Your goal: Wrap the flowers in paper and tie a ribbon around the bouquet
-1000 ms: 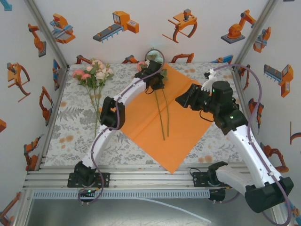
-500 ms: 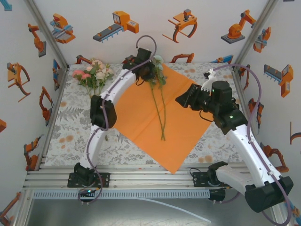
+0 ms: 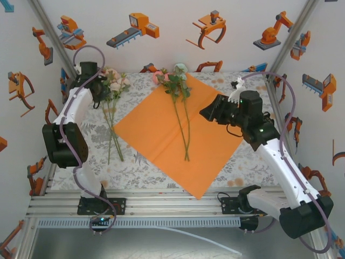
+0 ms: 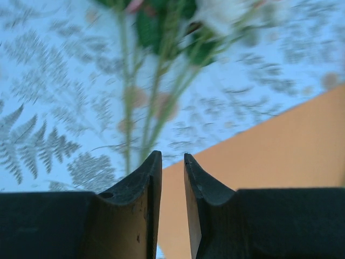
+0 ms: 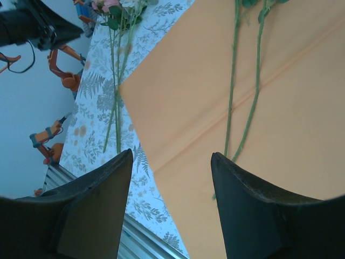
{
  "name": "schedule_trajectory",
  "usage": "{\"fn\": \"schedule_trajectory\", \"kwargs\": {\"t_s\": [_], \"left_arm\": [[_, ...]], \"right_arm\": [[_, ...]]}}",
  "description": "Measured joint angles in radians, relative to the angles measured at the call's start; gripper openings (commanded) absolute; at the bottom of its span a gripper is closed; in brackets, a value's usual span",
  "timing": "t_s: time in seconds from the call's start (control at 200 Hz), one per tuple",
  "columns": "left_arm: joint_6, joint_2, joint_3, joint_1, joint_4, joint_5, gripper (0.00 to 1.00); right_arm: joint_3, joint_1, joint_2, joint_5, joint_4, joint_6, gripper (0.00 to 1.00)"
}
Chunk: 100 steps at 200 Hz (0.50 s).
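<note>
Grey fern-print tablecloth [image 3: 140,170] covers frame centre; orange robot cartoons [image 3: 141,26] dot white walls above; aluminium rail [image 3: 172,208] along bottom.

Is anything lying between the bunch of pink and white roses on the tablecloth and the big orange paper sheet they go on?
Nothing visible does. The stems of the bunch of pink and white roses run right up to the orange paper sheet's left corner.

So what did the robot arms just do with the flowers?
The left gripper let go of two roses on the orange paper and swung left, over to the flower bunch on the tablecloth. The right gripper and the paper stayed put.
</note>
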Motion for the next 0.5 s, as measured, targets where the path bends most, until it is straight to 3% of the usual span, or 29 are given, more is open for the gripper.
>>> {"fn": "schedule_trajectory", "kwargs": {"t_s": [0.215,0.501], "left_arm": [[-0.023,0.081,-0.032,0.072,0.011,0.036,0.34],[-0.021,0.204,-0.030,0.103,0.022,0.048,0.38]], "right_arm": [[0.000,0.000,0.053,0.000,0.016,0.013,0.55],[0.000,0.000,0.064,0.005,0.017,0.021,0.55]]}}
